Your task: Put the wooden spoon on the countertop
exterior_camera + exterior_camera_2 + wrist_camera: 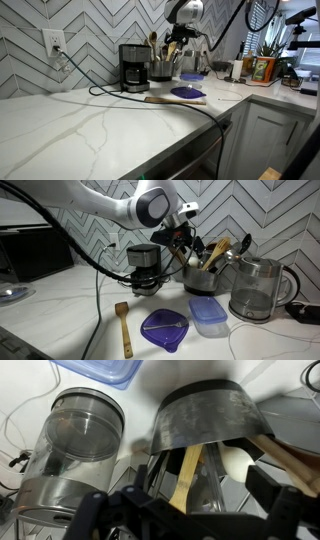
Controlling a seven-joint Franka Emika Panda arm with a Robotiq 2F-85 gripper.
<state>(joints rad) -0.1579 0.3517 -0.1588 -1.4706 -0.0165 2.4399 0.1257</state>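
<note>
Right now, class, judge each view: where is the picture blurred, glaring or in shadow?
Wrist view: the fingers are dark, out-of-focus shapes at the bottom, while the metal utensil holder is sharper. In an exterior view, the far right washes out to white, while the countertop is evenly lit. In an exterior view, the glass kettle carries bright highlights.

Purple lid (150, 336), white grey-veined countertop (60, 130), seemingly grey herringbone wall (95, 30)

No text, label, brand or number can be read in any view; the colourful box (263, 68) at the far end of the countertop (60, 120) bears print too small to make out.
</note>
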